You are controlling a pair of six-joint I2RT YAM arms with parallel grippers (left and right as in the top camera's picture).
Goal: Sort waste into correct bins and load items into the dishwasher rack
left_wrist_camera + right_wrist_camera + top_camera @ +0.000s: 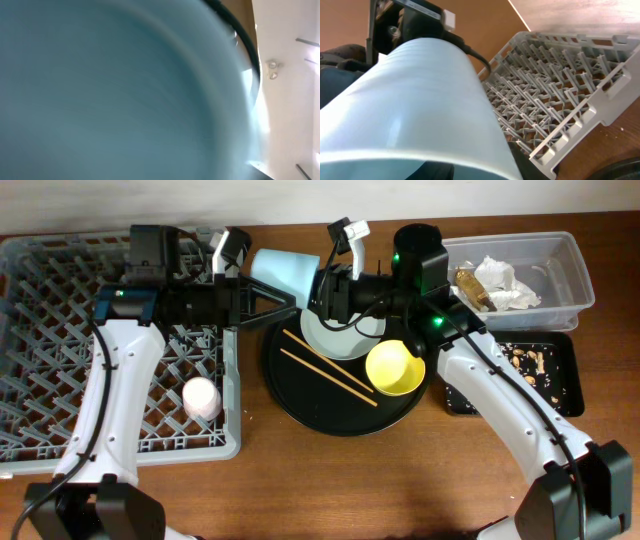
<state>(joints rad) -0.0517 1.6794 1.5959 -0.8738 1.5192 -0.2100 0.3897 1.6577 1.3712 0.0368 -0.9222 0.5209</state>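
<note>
Left wrist shows only blurred light blue cup (125,90); left hand (252,272) and right hand (336,262) grips unreadable.

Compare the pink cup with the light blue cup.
The pink cup sits inside the dishwasher rack; the light blue cup is outside it, by the edge of the round black tray. The light blue cup is tipped sideways; the pink cup's pose is unclear. Both are plain cups.

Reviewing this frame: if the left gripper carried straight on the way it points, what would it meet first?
The light blue cup: it fills the left wrist view and, seen from overhead, lies right at the tips of the left gripper. Whether they already touch is unclear.
</note>
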